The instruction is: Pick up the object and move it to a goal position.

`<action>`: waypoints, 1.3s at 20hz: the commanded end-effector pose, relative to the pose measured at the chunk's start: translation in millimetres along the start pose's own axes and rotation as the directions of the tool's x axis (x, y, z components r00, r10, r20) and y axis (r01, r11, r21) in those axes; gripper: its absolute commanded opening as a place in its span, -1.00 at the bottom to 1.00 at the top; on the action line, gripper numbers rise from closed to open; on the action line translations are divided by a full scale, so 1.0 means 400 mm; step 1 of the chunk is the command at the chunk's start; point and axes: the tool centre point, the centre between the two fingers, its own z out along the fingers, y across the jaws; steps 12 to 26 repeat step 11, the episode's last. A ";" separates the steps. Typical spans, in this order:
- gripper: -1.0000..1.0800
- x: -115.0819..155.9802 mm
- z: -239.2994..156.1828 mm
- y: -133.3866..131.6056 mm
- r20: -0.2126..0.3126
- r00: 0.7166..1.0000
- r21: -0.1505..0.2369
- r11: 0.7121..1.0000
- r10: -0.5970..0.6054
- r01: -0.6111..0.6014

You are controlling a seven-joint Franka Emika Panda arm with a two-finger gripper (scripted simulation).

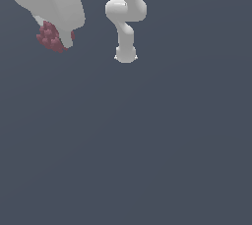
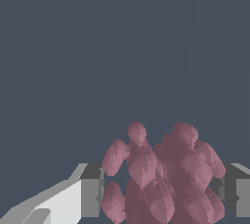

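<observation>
Up close, your end effector [image 2: 161, 191] clamps the dark red raspberry-like cluster [image 2: 163, 179] between its two fingers [image 2: 90, 191]. From the exterior view you see the cluster [image 1: 49, 36] held at the upper left, well apart from the white arm [image 1: 126, 17].

Exterior view wide and distant; wrist view close; shared: object [image 1: 50, 36] between jaws.
</observation>
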 end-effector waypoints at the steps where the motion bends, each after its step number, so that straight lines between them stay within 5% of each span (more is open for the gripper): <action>1: -1.00 0.002 -0.018 0.001 0.001 1.000 -0.001 1.000 0.000 0.000; 26: -1.00 0.007 -0.045 0.003 0.001 1.000 -0.001 1.000 0.000 0.000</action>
